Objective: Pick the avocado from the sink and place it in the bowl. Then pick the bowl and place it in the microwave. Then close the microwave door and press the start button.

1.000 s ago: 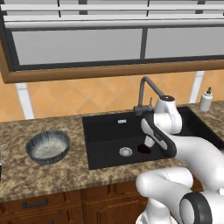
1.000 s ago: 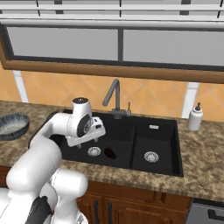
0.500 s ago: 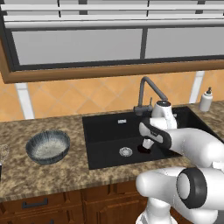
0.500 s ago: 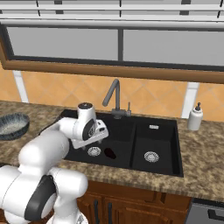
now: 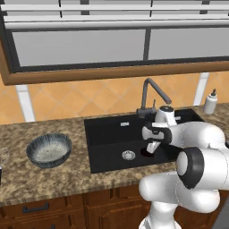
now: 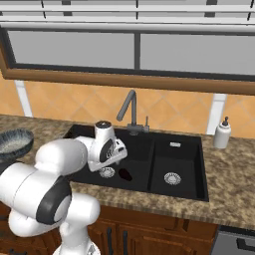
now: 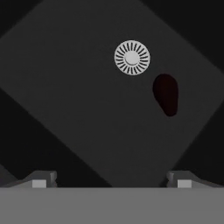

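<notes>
We saw the glossy, near-black, egg-shaped avocado (image 7: 166,94) lying on the matte black floor of the sink (image 5: 107,134), just beside the round ribbed steel drain (image 7: 132,57), ahead of our jaws and off to one side. Our gripper (image 7: 111,179) had swung lower over the basin than a second before, jaws spread wide and holding nothing. The streaked blue-grey bowl (image 5: 49,150) sat well apart on speckled stone, its contents unclear.

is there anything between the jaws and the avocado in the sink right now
Nothing visible does. In the hand view the avocado lies on the bare black floor of the sink, beside the steel drain and apart from it. The gripper hangs above with its jaws open and only empty space below.
</notes>
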